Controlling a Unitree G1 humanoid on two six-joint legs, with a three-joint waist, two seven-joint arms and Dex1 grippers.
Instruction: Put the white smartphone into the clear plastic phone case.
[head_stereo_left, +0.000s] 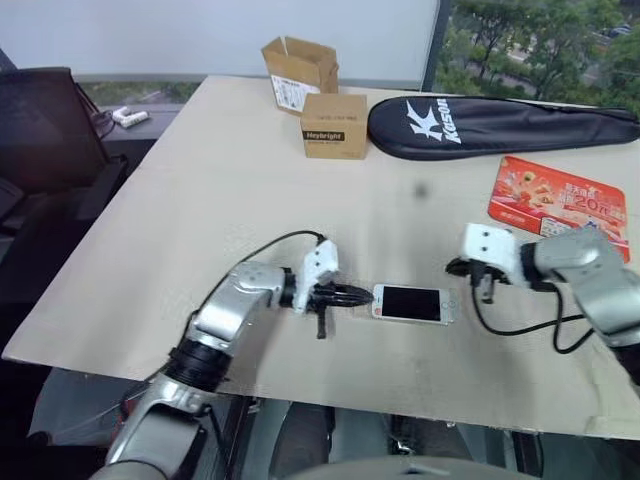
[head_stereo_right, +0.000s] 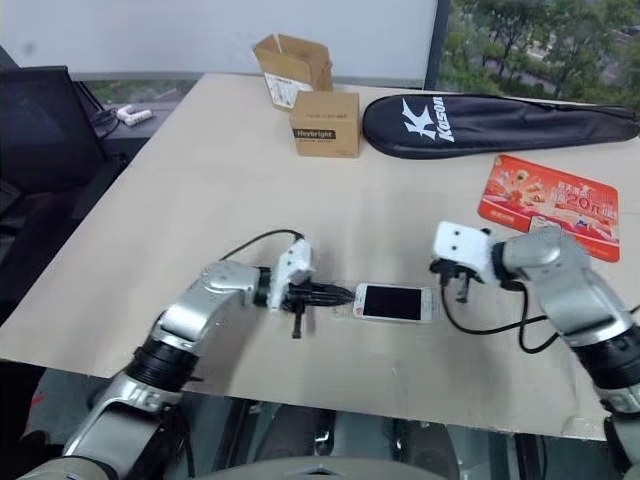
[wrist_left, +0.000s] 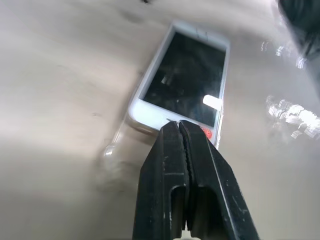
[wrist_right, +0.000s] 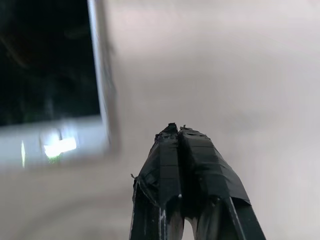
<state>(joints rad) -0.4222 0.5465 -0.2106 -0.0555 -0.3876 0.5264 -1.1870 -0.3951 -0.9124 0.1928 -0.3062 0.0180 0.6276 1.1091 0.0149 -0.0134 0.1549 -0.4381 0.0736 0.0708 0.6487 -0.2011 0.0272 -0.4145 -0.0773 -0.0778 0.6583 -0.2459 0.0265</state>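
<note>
A white smartphone (head_stereo_left: 412, 304) lies screen-up near the front edge of the tabletop (head_stereo_left: 220, 190), between the robot's two grippers. The left gripper (head_stereo_left: 358, 294), fingers pressed together and holding nothing, points at the phone's near end, its tips just beside or touching the white bezel. The right gripper (head_stereo_left: 482, 290), also closed and empty, hangs a little apart from the phone's other end.

The left wrist view gives what the head cameras barely hint at: a clear plastic phone case (wrist_left: 117, 150) shows as a faint glinting rim under and beyond the phone's end, so the phone appears to rest on or partly in the shell; whether it is fully seated cannot be told.

Both pieces look light, thin and rigid. The glossy glass is probably slippery and breakable, and the case likely flexes at its raised edges. Pinching the phone across its long sides, or pressing down at the bezel ends, seems safer than pushing on the screen.

The right wrist view catches a white-framed dark edge, presumably the phone's corner.
</note>
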